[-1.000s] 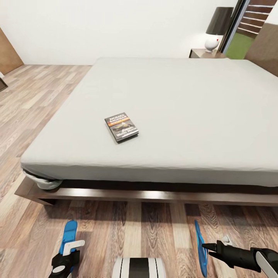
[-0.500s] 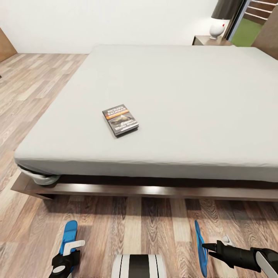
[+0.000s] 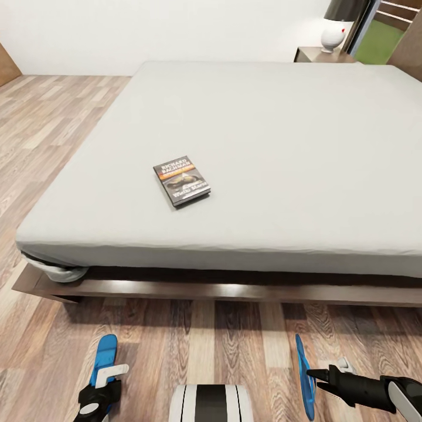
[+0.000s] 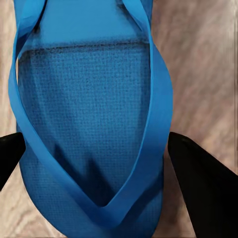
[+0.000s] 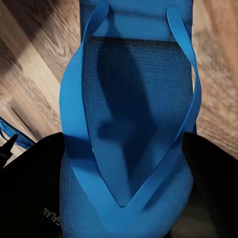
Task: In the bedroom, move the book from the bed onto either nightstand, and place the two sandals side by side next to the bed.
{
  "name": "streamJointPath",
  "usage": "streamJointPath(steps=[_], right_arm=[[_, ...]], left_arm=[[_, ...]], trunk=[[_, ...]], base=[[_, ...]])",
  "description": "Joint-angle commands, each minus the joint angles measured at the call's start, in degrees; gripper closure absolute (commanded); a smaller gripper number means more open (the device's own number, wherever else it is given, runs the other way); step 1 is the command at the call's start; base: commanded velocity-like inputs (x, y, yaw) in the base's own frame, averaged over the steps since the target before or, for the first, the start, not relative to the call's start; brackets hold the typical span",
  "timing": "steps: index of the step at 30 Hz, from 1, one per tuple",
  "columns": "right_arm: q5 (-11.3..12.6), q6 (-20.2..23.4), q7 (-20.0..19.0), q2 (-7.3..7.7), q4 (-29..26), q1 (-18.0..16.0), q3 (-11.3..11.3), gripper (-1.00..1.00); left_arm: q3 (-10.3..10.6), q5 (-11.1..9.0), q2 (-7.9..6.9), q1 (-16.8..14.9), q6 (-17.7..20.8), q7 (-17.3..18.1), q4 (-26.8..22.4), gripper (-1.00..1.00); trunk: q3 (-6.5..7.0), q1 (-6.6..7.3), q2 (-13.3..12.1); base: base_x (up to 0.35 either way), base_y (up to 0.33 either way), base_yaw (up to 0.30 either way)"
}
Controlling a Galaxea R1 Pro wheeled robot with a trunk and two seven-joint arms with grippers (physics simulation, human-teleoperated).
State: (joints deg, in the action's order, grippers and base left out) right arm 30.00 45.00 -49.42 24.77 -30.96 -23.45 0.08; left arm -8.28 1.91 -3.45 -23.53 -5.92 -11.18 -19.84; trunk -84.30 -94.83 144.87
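Observation:
The book (image 3: pixel 181 180), dark with an orange band, lies flat on the off-white mattress of the bed (image 3: pixel 269 146), near its front left part. Down at the floor side of the bed, my left gripper (image 3: pixel 104 378) is shut on one blue sandal (image 3: pixel 106 353), which lies between its black fingers (image 4: pixel 198 181) in the left wrist view (image 4: pixel 89 114). My right gripper (image 3: pixel 312 374) is shut on the other sandal (image 3: pixel 303 366), held on edge and seen strap-side up (image 5: pixel 134 124) in the right wrist view. The nightstand (image 3: pixel 319 55) with its lamp (image 3: pixel 335 29) stands at the bed's far right corner.
Wood-plank floor (image 3: pixel 53 123) runs along the bed's left side and in front of its dark frame (image 3: pixel 234 291). A white wall stands behind the bed. My own white and black trunk (image 3: pixel 211 403) shows at the bottom middle.
The whole picture has shifted: the camera has moved closer and tilted down, so the bed looms larger and the lamp sits higher. Both grippers keep their sandals, unmoved in the view.

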Motion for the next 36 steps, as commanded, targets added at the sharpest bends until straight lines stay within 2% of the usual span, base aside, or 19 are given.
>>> streamJointPath(steps=[1,25,36], right_arm=[[0.15,0.26,-0.06,0.02,0.01,-0.02,0.01,1.00],[0.15,0.17,-0.06,0.02,0.02,-0.02,0.01,1.00],[0.15,0.17,-0.06,0.02,0.02,-0.02,0.01,1.00]], left_arm=[[-0.21,0.20,0.02,-0.03,-0.25,-0.03,0.04,1.00],[-0.22,0.20,0.02,-0.03,-0.24,0.01,0.03,1.00],[-0.24,0.20,0.02,-0.03,-0.24,-0.06,0.04,1.00]], trunk=[[-0.03,-0.02,0.01],[-0.03,-0.02,0.01],[-2.47,-0.30,0.16]], base=[[0.251,0.000,0.000],[0.044,0.000,0.000],[0.000,0.000,0.000]])
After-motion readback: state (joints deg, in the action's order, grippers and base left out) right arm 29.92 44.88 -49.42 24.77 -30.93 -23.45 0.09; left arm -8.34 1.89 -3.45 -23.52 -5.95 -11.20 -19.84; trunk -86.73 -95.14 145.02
